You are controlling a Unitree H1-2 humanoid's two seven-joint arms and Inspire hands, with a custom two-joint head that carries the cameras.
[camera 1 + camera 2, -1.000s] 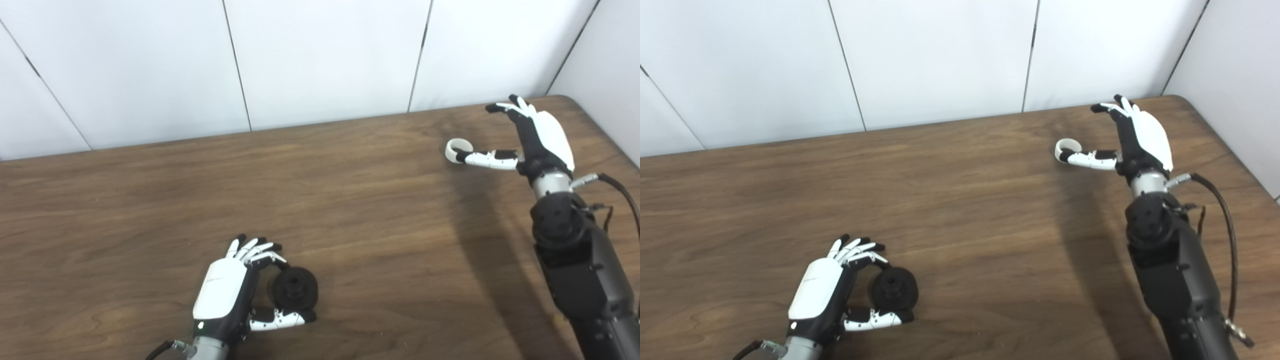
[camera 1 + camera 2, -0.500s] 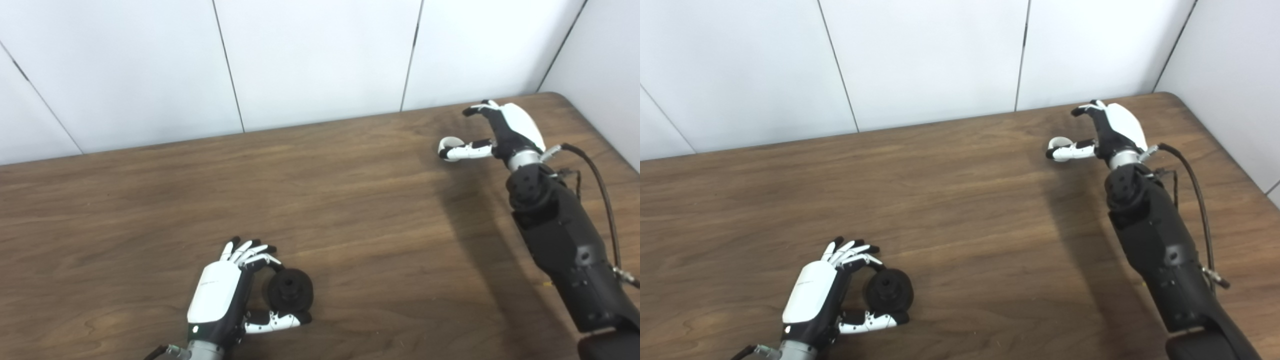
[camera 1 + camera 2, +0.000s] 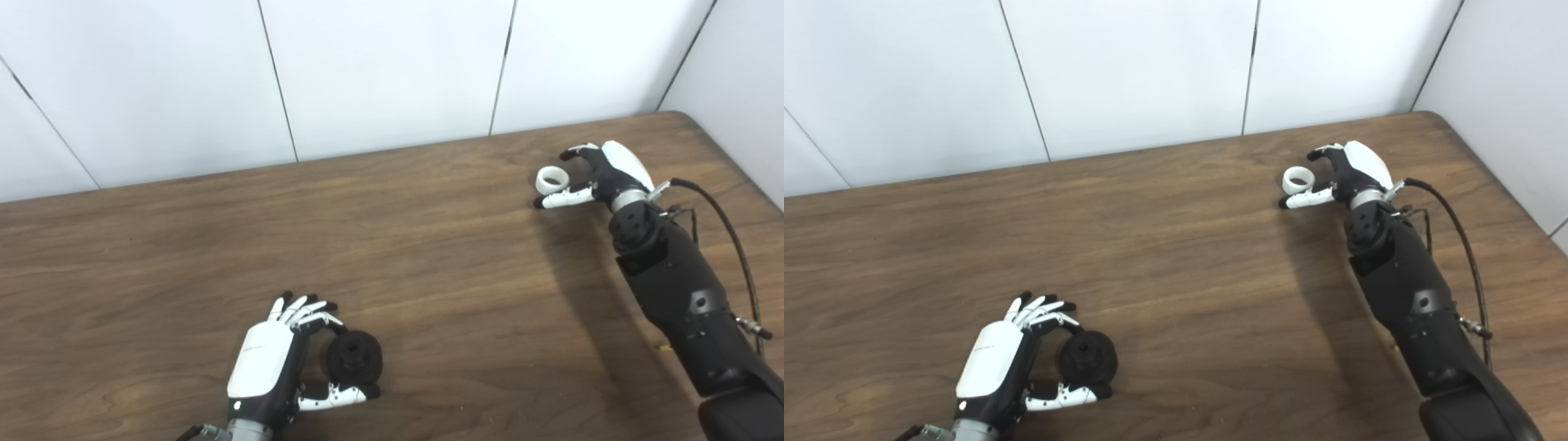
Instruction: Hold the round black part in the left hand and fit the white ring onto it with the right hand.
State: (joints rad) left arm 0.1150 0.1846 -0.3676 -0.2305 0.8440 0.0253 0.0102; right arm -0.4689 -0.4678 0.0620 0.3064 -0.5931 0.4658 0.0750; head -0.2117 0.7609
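Observation:
The round black part (image 3: pixel 354 358) stands tilted at the near left of the table, its hub facing up toward me. My left hand (image 3: pixel 269 361) pinches it: a curled finger presses its top and the thumb (image 3: pixel 334 395) lies under its near edge, the other fingers spread. The white ring (image 3: pixel 552 179) lies on the table at the far right. My right hand (image 3: pixel 597 174) is open around it, with the thumb (image 3: pixel 1304 198) stretched along the ring's near side and the fingers (image 3: pixel 1323 151) curled just beyond it. Neither visibly grips the ring.
The brown wooden table (image 3: pixel 429 257) ends at white wall panels at the back and right. A black cable (image 3: pixel 729 226) loops off my right forearm (image 3: pixel 680 294), which crosses the right side of the table.
My right hand has dropped lower and bracketed the ring, the thumb now on its near side instead of across it. The left hand and black part keep their pose; the view shifted slightly.

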